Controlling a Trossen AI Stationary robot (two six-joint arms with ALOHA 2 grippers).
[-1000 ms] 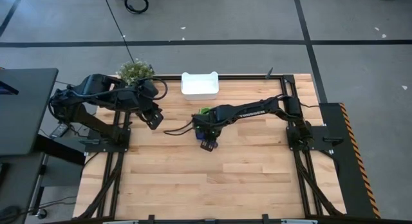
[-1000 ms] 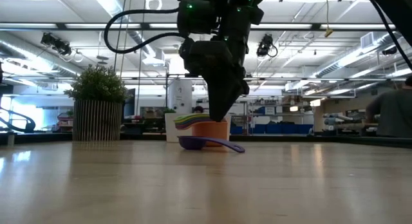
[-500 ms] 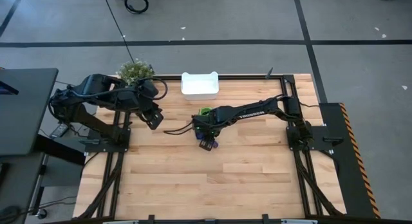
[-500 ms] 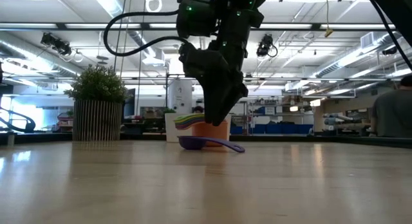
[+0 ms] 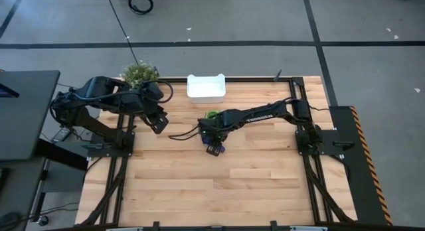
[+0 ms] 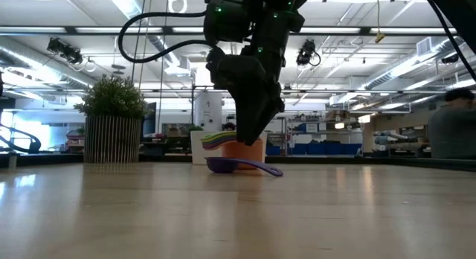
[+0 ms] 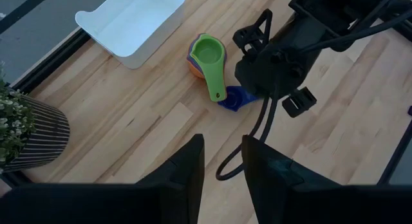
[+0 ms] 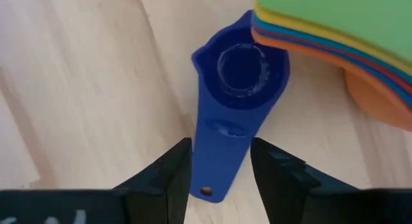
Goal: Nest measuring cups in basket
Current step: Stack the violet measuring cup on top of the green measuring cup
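A small dark-blue measuring cup [image 8: 241, 69] lies on the table beside a nested stack of cups [image 8: 335, 31]. The stack has a green cup on top and an orange cup at the bottom [image 7: 207, 53]. The blue cup's bowl rim sits under the stack's fanned handles. My right gripper [image 8: 221, 179] is open and low over the table. Its fingers stand on either side of the blue cup's handle [image 8: 219, 153], close to it without plainly touching. The white basket [image 5: 206, 87] stands at the far edge. My left gripper [image 5: 159, 123] waits, open, at the table's left.
A potted plant [image 5: 139, 73] stands at the far left corner, beside the basket. The right arm's cable [image 7: 241, 153] loops over the wood between the two grippers. Bare tabletop [image 5: 219, 184] stretches toward the near edge.
My right gripper has edged a little toward the table's left, staying low over the blue cup. The cups and the left arm have kept still.
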